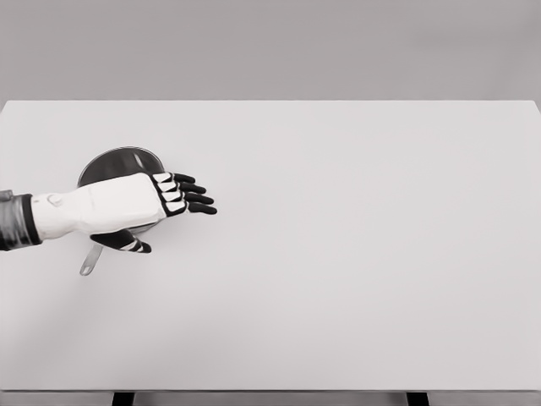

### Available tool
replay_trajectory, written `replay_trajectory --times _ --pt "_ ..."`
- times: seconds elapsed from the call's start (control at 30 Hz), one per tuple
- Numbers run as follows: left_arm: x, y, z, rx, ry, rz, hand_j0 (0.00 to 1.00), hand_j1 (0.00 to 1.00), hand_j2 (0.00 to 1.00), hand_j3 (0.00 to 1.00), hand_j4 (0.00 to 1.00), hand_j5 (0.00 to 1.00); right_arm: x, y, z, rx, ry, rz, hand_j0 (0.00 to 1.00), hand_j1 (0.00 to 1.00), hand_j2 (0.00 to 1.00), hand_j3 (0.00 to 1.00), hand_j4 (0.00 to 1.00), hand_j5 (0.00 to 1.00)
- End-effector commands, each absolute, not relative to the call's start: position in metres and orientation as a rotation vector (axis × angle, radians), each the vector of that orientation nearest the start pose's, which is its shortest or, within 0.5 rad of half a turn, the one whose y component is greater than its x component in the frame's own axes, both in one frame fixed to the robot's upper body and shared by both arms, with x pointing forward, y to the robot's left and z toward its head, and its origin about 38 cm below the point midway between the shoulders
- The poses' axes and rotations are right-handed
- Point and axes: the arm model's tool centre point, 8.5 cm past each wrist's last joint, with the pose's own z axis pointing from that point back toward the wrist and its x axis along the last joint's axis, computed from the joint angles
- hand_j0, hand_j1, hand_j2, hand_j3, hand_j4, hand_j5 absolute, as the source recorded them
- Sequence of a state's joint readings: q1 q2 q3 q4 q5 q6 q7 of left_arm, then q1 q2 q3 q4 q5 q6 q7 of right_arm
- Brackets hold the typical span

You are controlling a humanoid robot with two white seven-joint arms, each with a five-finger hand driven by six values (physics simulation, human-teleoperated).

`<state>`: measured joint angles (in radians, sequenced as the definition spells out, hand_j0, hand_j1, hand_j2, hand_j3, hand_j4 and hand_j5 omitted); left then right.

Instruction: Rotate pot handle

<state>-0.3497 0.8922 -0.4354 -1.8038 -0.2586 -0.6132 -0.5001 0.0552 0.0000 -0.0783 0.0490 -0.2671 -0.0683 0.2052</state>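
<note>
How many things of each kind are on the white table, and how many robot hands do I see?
Pot, dark, with a grey handle pointing toward the near edge: 1
Robot hand, the left hand, fingers spread over the pot: 1
Table, white: 1
Total: 3

Left hand point(144, 207) reaching rightward — fingers extended, thumb below.
</note>
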Motion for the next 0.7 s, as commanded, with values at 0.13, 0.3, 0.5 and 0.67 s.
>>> replay_trajectory --times 0.13,0.3,0.5,0.67 --pt "0.352 0.271 0.221 -0.356 2.153 2.84 1.0 1.0 1.0 1.0 1.0 1.0 -0.041 -0.256 -0.259 0.091 -0.015 -0.346 1.0 1.0 1.0 1.0 1.0 1.0" --pt "0.351 0.273 0.214 -0.385 2.101 2.874 1.0 1.0 1.0 1.0 1.0 1.0 -0.041 -0.256 -0.259 0.091 -0.014 -0.346 1.0 1.0 1.0 1.0 1.0 1.0" --pt "0.35 0.277 0.211 -0.425 2.053 2.901 1.0 1.0 1.0 1.0 1.0 1.0 -0.041 -0.256 -0.259 0.091 -0.015 -0.346 1.0 1.0 1.0 1.0 1.0 1.0" --pt "0.35 0.281 0.207 -0.468 1.992 2.93 1.0 1.0 1.0 1.0 1.0 1.0 -0.041 -0.256 -0.259 0.091 -0.014 -0.346 1.0 1.0 1.0 1.0 1.0 1.0"
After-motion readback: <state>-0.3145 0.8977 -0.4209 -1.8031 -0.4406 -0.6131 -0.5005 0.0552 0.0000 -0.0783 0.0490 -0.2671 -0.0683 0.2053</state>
